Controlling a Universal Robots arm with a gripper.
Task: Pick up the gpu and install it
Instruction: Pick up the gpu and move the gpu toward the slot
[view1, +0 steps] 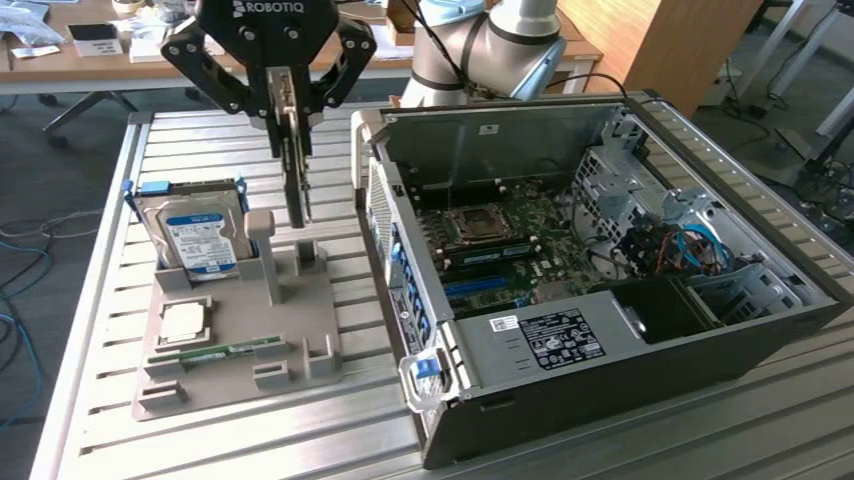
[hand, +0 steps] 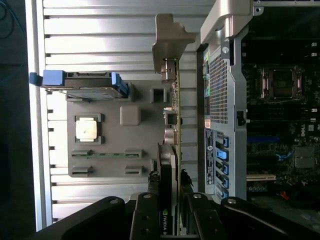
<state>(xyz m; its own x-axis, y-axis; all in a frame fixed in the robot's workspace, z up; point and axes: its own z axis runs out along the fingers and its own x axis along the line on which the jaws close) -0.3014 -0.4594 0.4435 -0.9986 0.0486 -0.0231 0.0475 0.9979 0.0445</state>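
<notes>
The gpu (view1: 302, 190) hangs edge-on, clamped in the narrow claw (view1: 292, 112) over the grey holder (view1: 227, 330), on the exterior view's left of the open case (view1: 561, 400): the pick-up step, apparently needing a straight lift clear of the posts.

A robotics lab in an office-like room — a robot arm (view1: 514, 45) stands at the far edge of a ribbed aluminium bench (view1: 94, 330) bearing an opened computer case (view1: 574, 395) and a grey parts fixture (view1: 234, 345). Farther off, wooden desks (view1: 54, 66) hold what may be papers (view1: 30, 42); cables (view1: 16, 245) trail across the floor.
</notes>
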